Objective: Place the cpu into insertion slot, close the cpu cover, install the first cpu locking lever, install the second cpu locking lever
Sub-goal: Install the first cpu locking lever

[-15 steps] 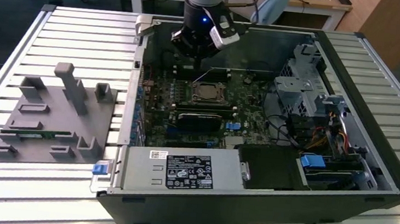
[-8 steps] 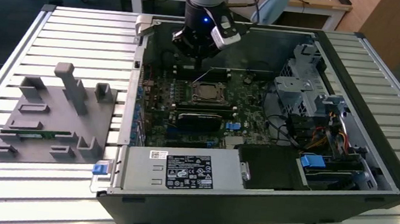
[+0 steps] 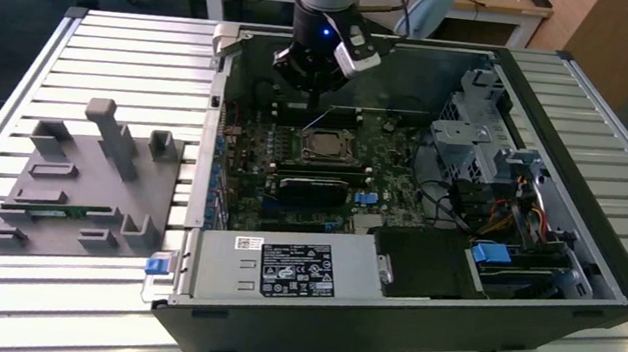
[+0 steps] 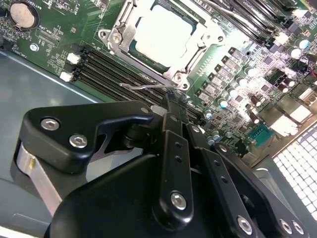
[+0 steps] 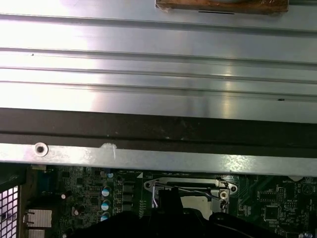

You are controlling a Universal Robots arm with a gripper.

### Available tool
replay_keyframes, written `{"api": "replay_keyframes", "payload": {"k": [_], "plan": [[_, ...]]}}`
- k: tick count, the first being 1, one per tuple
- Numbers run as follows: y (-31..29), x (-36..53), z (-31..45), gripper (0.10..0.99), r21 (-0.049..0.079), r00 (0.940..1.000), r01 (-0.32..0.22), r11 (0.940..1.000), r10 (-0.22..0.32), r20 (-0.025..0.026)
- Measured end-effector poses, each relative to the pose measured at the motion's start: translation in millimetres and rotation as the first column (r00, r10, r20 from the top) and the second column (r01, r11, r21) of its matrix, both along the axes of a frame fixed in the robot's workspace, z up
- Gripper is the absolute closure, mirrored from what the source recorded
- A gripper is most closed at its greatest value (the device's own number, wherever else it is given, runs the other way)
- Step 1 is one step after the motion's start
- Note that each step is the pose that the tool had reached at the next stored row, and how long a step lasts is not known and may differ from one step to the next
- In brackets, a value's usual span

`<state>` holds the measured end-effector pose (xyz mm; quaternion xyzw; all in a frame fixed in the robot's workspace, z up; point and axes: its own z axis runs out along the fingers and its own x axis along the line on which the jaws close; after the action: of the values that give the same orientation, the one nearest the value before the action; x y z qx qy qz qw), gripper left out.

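The cpu (image 4: 161, 32) lies flat in its socket on the green motherboard (image 4: 49, 29), silver top showing, and appears as a small square (image 3: 322, 147) in the exterior view. The cpu cover (image 4: 202, 48) is down around it as a metal frame. A thin wire locking lever (image 4: 143, 87) slants up from the socket's edge, standing well off the board. My gripper (image 4: 171, 98) is shut, its black tip right at this lever's end. In the exterior view the gripper (image 3: 313, 117) hangs just behind the socket. The first wrist view shows the socket frame (image 5: 185, 185) and a lever wire (image 5: 198, 192).
The open PC case (image 3: 583, 254) lies on a slatted metal table (image 3: 129, 63). RAM slots (image 4: 114, 67) run beside the socket, and a black module (image 3: 317, 166) sits in front of it. Drive cages and cables (image 3: 488, 158) fill the exterior view's right. A grey fixture (image 3: 82, 188) stands at its left.
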<state>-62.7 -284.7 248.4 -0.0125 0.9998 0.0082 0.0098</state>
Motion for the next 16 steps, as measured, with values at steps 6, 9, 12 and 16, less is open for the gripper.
{"api": "replay_keyframes", "payload": {"k": [6,9,12,16], "plan": [[0.0,1.4,-0.4,0.976,0.0,1.0,0.0,1.0,0.0,0.0],[0.0,1.4,-1.5,0.976,0.013,1.0,0.0,0.9999,0.0,0.0022],[0.1,1.4,-2.9,0.976,0.019,1.0,0.0,0.9998,0.0,0.005],[0.1,4.3,-5.9,0.976,0.019,1.0,0.0,0.9998,0.0,0.0051]]}}
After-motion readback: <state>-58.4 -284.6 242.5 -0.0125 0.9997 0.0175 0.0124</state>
